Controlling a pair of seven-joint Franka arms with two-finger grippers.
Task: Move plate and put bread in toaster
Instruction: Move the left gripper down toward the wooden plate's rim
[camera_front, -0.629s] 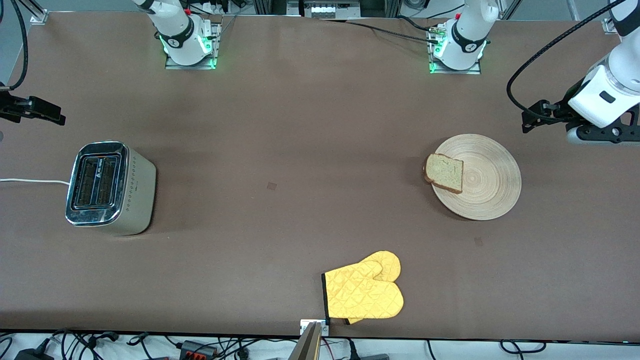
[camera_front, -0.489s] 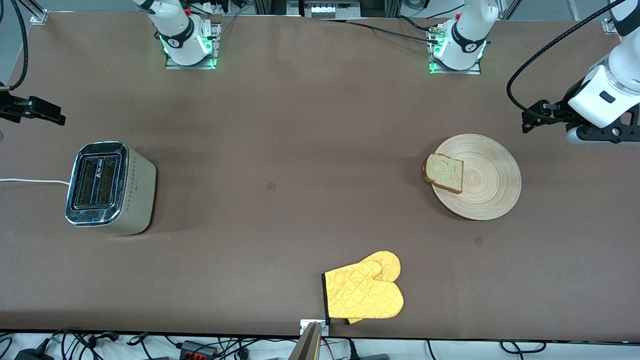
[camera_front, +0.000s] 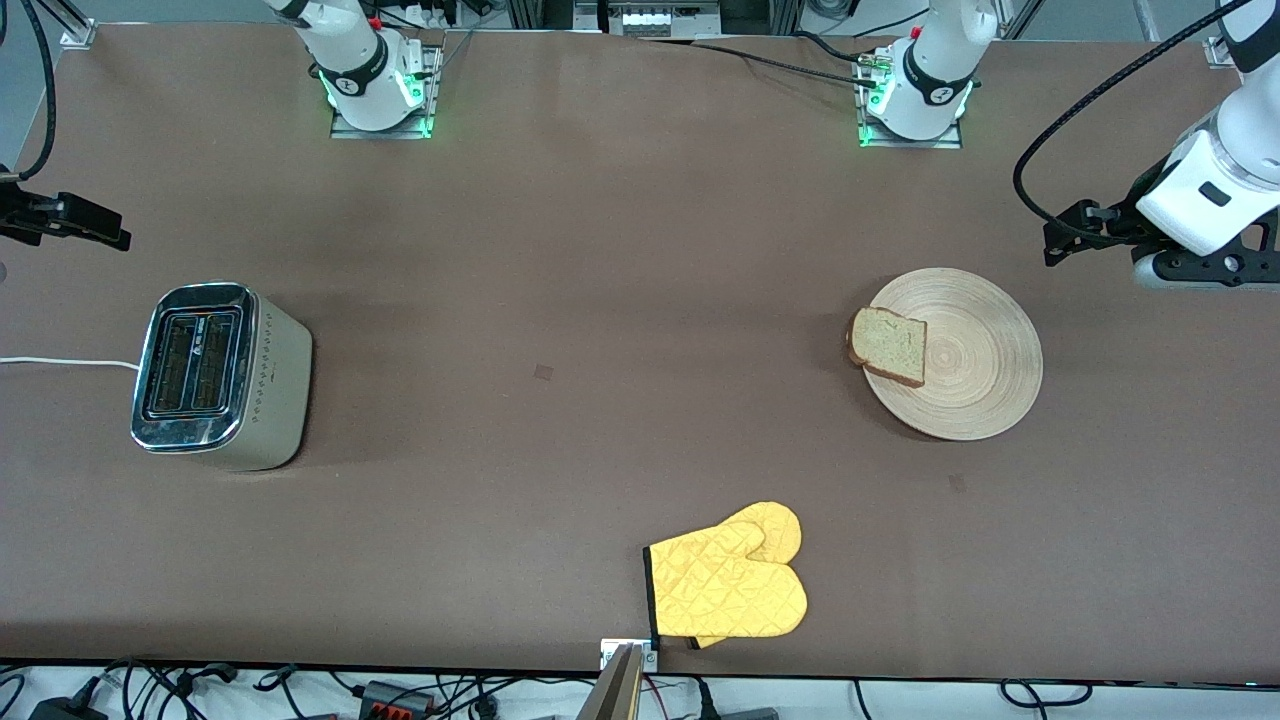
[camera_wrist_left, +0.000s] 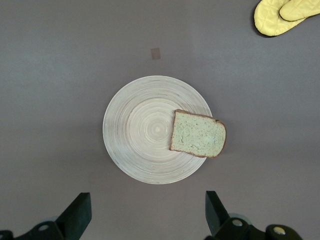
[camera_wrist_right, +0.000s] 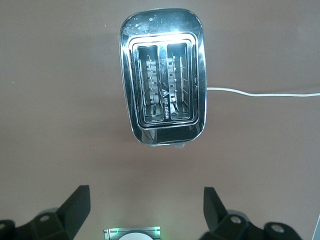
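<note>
The plate lay toward the left arm's end of the brown bench, the bread on its rim at nine o'clock. The toaster, slots empty, stood toward the right arm's end. A yellow mitt lay nearest the camera. The left end effector hung spread above the plate; the right end effector spread above the toaster.
</note>
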